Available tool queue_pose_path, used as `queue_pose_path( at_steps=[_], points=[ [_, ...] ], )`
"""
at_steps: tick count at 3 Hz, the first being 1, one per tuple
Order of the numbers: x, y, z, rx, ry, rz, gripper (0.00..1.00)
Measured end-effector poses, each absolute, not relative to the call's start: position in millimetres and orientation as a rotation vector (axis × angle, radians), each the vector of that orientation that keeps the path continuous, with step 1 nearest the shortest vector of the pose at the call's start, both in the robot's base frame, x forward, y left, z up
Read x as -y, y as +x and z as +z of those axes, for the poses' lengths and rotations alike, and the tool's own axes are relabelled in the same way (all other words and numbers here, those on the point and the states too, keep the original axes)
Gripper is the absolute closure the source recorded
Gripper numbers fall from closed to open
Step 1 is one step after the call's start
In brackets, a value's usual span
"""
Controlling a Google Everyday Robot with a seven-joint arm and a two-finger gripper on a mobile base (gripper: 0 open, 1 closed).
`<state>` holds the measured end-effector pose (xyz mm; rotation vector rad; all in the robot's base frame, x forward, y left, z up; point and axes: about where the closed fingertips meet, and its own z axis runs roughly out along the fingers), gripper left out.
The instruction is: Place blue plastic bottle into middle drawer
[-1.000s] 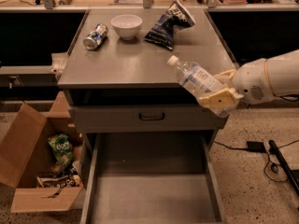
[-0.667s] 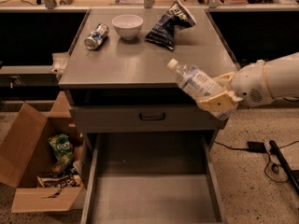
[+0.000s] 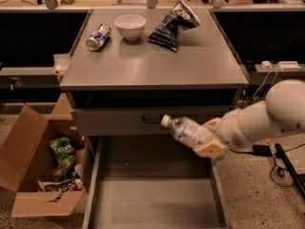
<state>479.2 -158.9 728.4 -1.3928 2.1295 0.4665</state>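
Note:
The blue plastic bottle (image 3: 187, 130), clear with a white cap, is held tilted, cap up-left, in front of the closed drawer front (image 3: 143, 120). My gripper (image 3: 209, 138) is shut on its lower end, with the white arm (image 3: 267, 116) coming in from the right. The bottle hangs above the right part of the open middle drawer (image 3: 152, 194), a wide grey tray with a bare floor, pulled out toward the camera.
On the cabinet top (image 3: 152, 66) lie a silver-blue soda can (image 3: 98, 37), a white bowl (image 3: 130, 26) and a dark chip bag (image 3: 172, 24). An open cardboard box (image 3: 38, 166) with snack packs stands on the floor at left. Cables (image 3: 286, 168) lie at right.
My gripper with the bottle has moved down from the cabinet top's edge level to in front of the closed drawer front, above the open drawer.

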Motion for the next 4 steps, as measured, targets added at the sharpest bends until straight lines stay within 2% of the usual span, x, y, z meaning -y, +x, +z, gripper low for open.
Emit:
queue_pose_path(
  at_steps=[2, 4],
  points=[
    [151.0, 432.3, 579.0, -2.324, -1.553, 0.448, 1.0],
    [136.3, 426.8, 459.2, -2.452, -1.623, 0.456, 0.99]
  ],
)
